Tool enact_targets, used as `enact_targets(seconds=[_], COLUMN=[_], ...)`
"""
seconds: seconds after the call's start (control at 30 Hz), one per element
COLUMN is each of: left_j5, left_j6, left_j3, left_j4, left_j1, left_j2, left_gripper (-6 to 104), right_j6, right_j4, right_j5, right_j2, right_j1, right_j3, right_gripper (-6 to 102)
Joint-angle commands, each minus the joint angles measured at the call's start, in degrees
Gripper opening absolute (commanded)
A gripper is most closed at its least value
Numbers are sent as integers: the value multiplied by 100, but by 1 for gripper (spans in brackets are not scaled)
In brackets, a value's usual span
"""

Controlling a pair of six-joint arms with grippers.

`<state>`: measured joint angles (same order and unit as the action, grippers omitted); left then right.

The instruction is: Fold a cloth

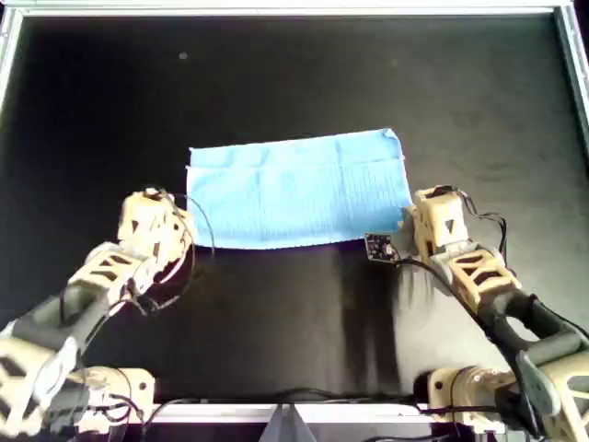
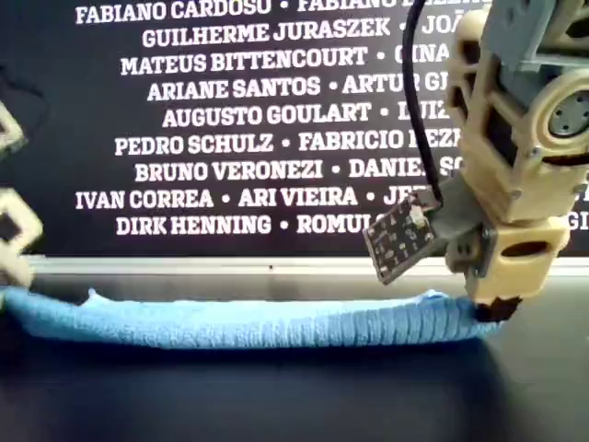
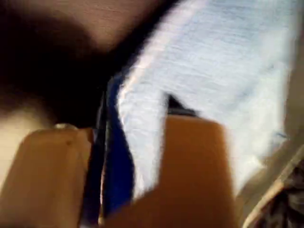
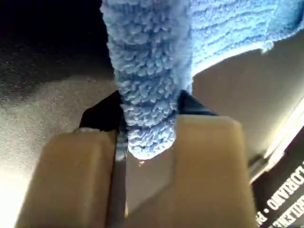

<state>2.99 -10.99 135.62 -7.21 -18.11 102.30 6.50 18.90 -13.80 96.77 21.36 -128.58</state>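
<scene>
Here the cloth (image 1: 299,189) lies near the middle of the black table (image 1: 276,313), already doubled into a long band that runs across the overhead view, with its folded edge facing the arms. Each arm holds one near corner. The right gripper (image 4: 145,142) has its jaws closed on a bunched roll of the blue fabric, which pokes out between the tan fingers (image 4: 209,161); in the overhead view this gripper (image 1: 416,232) sits at the right end of the band. The left gripper (image 3: 128,166) is likewise pinched on the cloth, though its own view is blurred, so I judge that from the pale fabric wedged between the two tan fingers (image 3: 194,161); in the overhead view it (image 1: 177,221) sits at the left end. Holding both ends at once looks meant to keep the edge straight and taut, so the layers are pulled flat rather than sagging in the middle. The exterior view shows the cloth (image 2: 239,322) low and nearly flat on the table, with the gripper (image 2: 502,299) at its end on that view's right. A small circuit board (image 2: 400,239) juts from that arm beside the cloth, and loose cables (image 1: 198,239) trail near the other; either might snag the fabric. Otherwise nothing stands in the way.
</scene>
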Motion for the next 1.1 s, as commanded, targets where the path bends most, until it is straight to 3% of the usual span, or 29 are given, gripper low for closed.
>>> enact_targets(seconds=[0.0,0.2,0.37,0.7,0.87,1.07], left_j5=[9,0,-62,-1116,-1811,-2575], left_j6=[-35,-35,-35,-44,-44,-44], left_j3=[255,1266,1951,2874,3243,3138], left_j4=[-9,-9,-9,-9,-9,-9], left_j1=[79,123,132,123,123,123], left_j2=[896,2549,4008,5748,6776,7576], left_gripper=[67,70,70,70,70,70], right_j6=[0,26,-62,-70,-62,-70], right_j4=[-149,-132,-132,-132,-132,-132], right_j5=[9,9,-97,-97,-114,-387], right_j2=[439,1705,3665,5713,6082,7559], right_j1=[0,-62,-97,-88,-123,-1072], right_j3=[26,-483,-1441,-3067,-3164,-3129], right_gripper=[58,60,60,60,61,61])
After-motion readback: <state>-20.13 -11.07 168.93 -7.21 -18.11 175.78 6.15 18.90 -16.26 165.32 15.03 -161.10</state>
